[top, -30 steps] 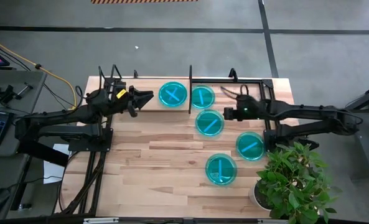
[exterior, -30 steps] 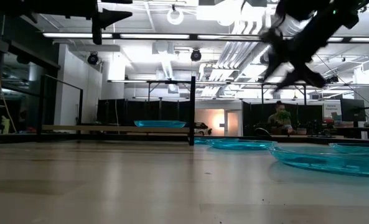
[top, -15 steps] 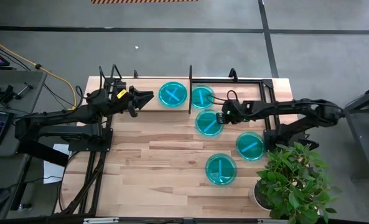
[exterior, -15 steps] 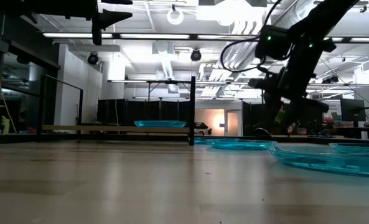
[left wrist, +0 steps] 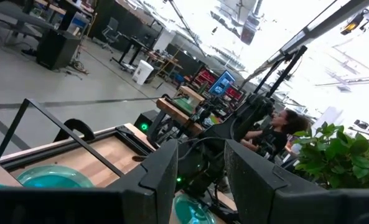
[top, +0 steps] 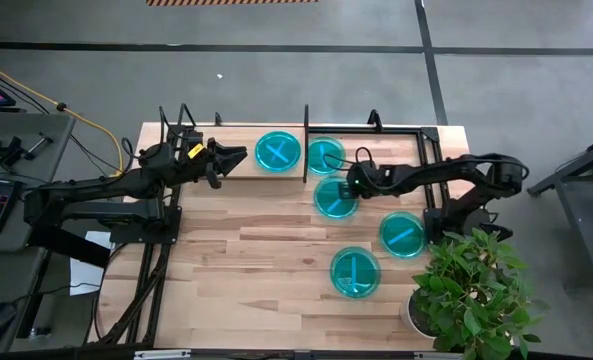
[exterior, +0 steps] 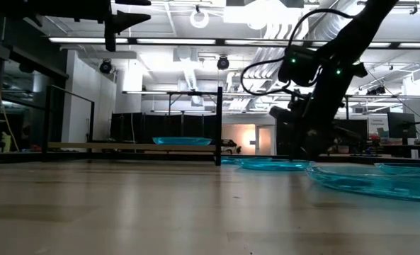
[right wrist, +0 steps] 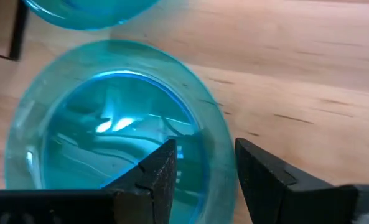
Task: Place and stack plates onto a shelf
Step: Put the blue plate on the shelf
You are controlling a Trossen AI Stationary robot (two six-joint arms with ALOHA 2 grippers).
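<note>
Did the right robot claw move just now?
Yes. The right gripper came almost straight down onto the plate rim. The left gripper waits.

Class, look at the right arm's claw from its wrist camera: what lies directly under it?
A blue plate lies flat on the wooden table under the open right claw, its rim between the two fingers. The plate's near edge is hidden by the claw.

A light plank tabletop [top: 246, 260] carried the shelf [top: 396, 129] along its far edge. Three cyan plates lay directly on the wood in front of the shelf: one [top: 336, 197] just before the shelf's black divider [top: 306, 143], a second [top: 402, 235] nearer the potted plant [top: 471, 290], a third [top: 355, 272] closest to the front edge. The plant stood at the table's front corner beside them.
</note>
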